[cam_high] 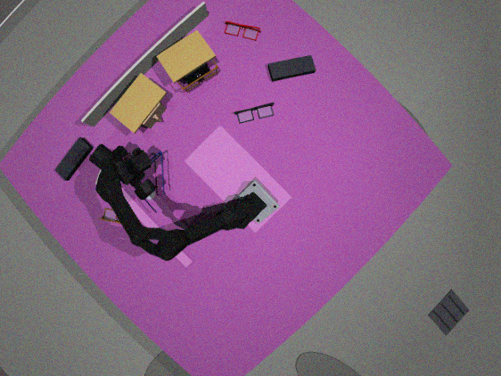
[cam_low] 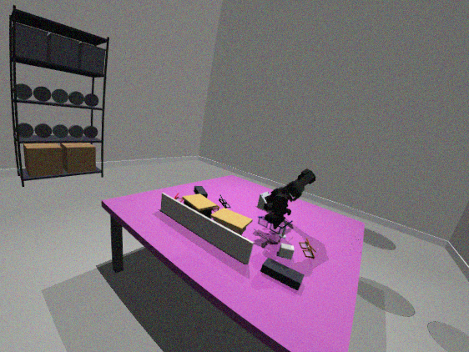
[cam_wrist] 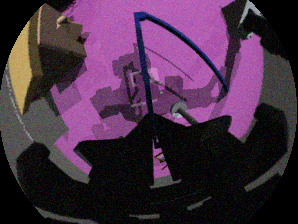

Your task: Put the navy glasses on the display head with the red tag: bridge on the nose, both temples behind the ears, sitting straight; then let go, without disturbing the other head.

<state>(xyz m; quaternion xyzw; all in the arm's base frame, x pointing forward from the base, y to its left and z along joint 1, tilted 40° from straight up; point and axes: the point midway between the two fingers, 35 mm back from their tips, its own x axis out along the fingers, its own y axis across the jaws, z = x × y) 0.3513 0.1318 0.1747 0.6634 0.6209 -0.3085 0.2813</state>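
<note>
The navy glasses (cam_high: 162, 169) (cam_wrist: 143, 60) hang from my gripper (cam_wrist: 150, 116) above the table. My gripper is shut on their frame; in the wrist view one long navy bar runs up from the fingertips, and a curved bar leaves its far end. The nearer display head (cam_high: 152, 118) (cam_wrist: 60, 42) is brown, with a bare nose, under a tan block; it stands to one side of the gripper, apart from the glasses. The other head (cam_high: 201, 73) is dark, with an orange-brown frame at its face. I cannot make out the red tag on either head.
A grey panel (cam_high: 144, 64) (cam_low: 204, 229) stands behind the heads. Red glasses (cam_high: 242, 30), black glasses (cam_high: 258, 112) and brown glasses (cam_high: 109, 215) (cam_low: 307, 248) lie on the table. Dark boxes (cam_high: 291, 68) (cam_high: 73, 159) and a white block (cam_low: 286, 250) are also there.
</note>
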